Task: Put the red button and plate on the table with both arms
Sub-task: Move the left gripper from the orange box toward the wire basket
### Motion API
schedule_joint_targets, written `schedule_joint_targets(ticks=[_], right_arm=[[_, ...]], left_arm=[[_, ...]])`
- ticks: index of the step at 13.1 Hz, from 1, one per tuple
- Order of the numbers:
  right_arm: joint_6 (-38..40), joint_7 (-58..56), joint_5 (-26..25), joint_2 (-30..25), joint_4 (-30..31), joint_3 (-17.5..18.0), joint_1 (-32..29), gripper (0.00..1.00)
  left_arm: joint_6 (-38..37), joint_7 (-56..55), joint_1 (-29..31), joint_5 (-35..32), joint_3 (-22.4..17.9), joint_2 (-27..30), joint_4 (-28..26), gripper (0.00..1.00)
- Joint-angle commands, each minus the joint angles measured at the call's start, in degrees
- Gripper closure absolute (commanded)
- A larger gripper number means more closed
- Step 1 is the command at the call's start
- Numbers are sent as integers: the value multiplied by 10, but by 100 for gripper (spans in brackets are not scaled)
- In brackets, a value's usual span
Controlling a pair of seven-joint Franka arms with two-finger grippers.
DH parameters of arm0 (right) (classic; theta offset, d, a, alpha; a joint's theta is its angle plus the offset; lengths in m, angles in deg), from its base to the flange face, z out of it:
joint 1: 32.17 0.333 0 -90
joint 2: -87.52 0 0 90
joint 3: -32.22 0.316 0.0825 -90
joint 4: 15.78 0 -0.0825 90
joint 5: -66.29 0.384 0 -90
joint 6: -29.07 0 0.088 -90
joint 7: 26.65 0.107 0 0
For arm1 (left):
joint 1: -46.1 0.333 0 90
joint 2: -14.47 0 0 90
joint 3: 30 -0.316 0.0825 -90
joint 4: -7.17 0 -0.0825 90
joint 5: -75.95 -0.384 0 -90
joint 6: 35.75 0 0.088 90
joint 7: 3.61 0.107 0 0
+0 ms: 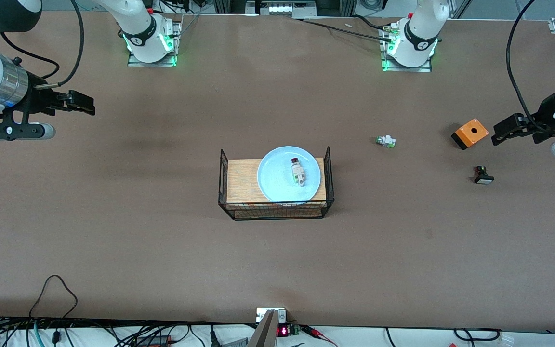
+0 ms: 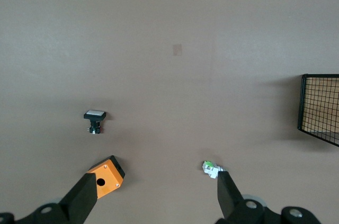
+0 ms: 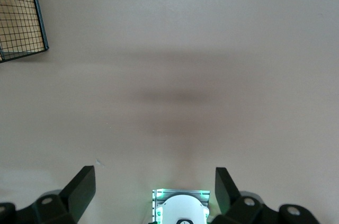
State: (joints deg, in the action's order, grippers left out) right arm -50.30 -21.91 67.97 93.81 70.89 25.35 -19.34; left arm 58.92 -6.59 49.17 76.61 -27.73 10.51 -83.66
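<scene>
- front view: you see the plate (image 1: 282, 185) on the wood-topped wire rack (image 1: 239, 185) in the middle of the table (image 1: 162, 250), with the red button (image 1: 297, 172) lying on it.
- your left gripper (image 1: 498, 136) hangs over the table's left-arm end beside the orange box (image 1: 470, 133), fingers spread, holding nothing.
- your right gripper (image 1: 89, 106) hangs over the right-arm end, fingers spread, holding nothing.
- a white switch (image 1: 386, 141) and a black-bodied button (image 1: 482, 175) lie on the table, apart from the rack.

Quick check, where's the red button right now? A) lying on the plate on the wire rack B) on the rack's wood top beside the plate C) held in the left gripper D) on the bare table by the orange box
A: the red button lies on the plate, which sits on the wire rack; both grippers are open and hold nothing.
</scene>
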Motion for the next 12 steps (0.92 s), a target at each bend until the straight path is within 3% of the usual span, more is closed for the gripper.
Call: schedule_joint_targets(ticks=[1, 5, 8, 12], right_arm=[[10, 5, -9, 6, -18, 3, -1, 0], [9, 5, -11, 6, -18, 3, -1, 0], [7, 5, -11, 6, -19, 5, 0, 0], [6, 7, -11, 6, -19, 5, 8, 0]], left_arm=[[-17, 9, 2, -2, 3, 14, -4, 0], [-26, 9, -1, 34, 4, 8, 11, 0], [-84, -2, -40, 40, 10, -20, 7, 0], [-82, -24, -103, 33, 35, -52, 19, 0]])
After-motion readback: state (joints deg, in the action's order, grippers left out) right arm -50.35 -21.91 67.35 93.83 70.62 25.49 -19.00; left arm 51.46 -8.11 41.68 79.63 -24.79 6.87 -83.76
